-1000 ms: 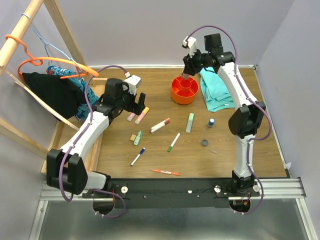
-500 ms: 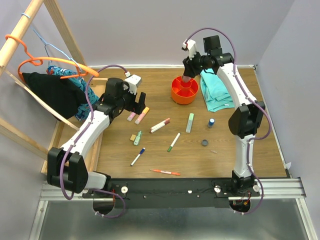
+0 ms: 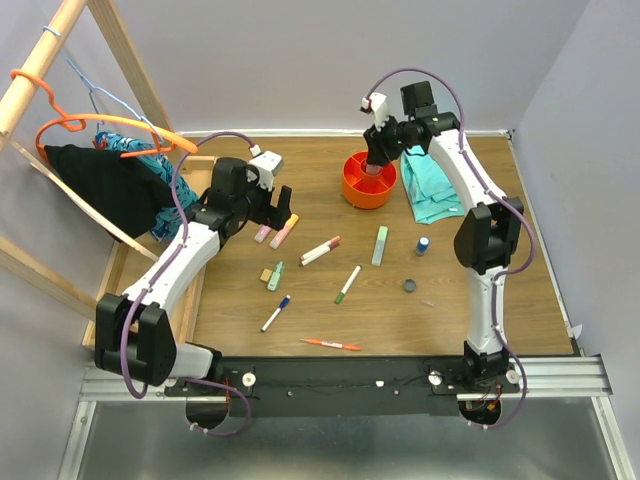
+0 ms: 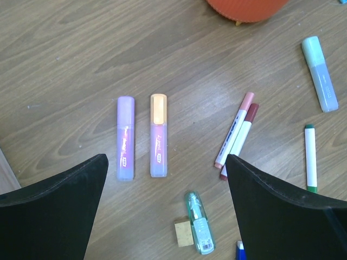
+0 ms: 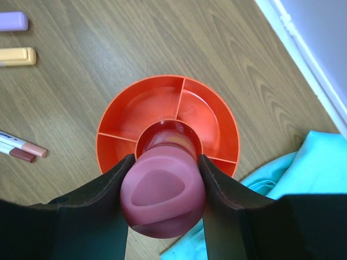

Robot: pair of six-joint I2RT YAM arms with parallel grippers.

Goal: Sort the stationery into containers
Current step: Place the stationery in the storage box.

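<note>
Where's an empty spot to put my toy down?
Bare wood lies at the back between the left arm and the orange tub, and in front between the red pen and dark disc. The middle around the markers is crowded.

Top external: high, behind the arm bases, facing down and forward over the whole table [image 3: 500, 300].
Left wrist: close, straight down on the table's left-middle.
Right wrist: close, down over the orange tub [image 5: 217, 116] near the far edge.
All three share the tub and the purple highlighter [image 4: 125, 138].
</note>
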